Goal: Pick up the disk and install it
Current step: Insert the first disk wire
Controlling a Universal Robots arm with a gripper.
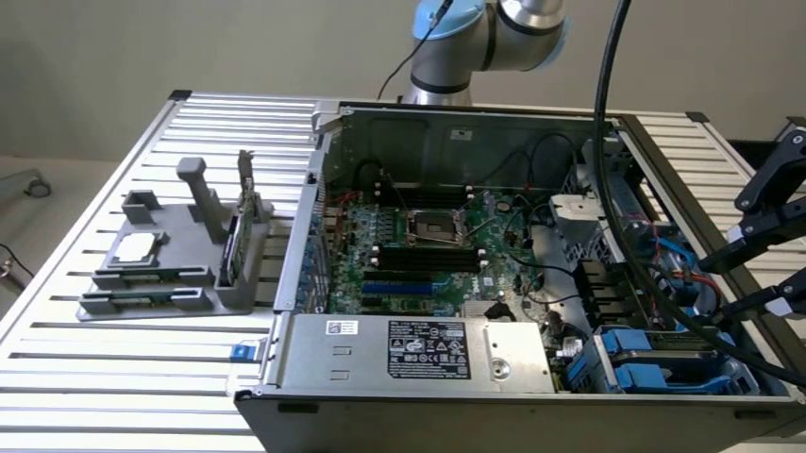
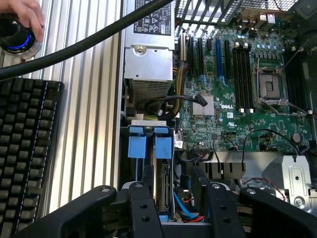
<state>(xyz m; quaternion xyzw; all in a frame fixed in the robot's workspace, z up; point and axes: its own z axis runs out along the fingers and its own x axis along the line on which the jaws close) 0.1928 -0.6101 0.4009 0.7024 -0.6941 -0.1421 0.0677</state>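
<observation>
My gripper [image 2: 173, 208] hangs open above the drive bay corner of the open computer case [image 1: 293, 274], its black fingers [image 2: 141, 210] spread with nothing between them. In the exterior view the gripper [image 1: 743, 278] is at the right edge, over the case's right side. Below it two blue carrier tabs [image 2: 146, 144] stand side by side in the bay. The disk [image 1: 658, 357] appears as a silver-grey body between blue brackets in the case's near right corner; its label is hidden. The gripper touches nothing.
A thick black cable [image 1: 617, 189] runs across the case to the wrist. The power supply [image 1: 416, 349] and motherboard [image 1: 428, 245] lie beside the bay. A grey fixture [image 1: 176, 283] holds parts on the exterior view's left. A keyboard [image 2: 25, 144] and a hand [image 2: 22, 15] on a blue-lit knob lie on the table.
</observation>
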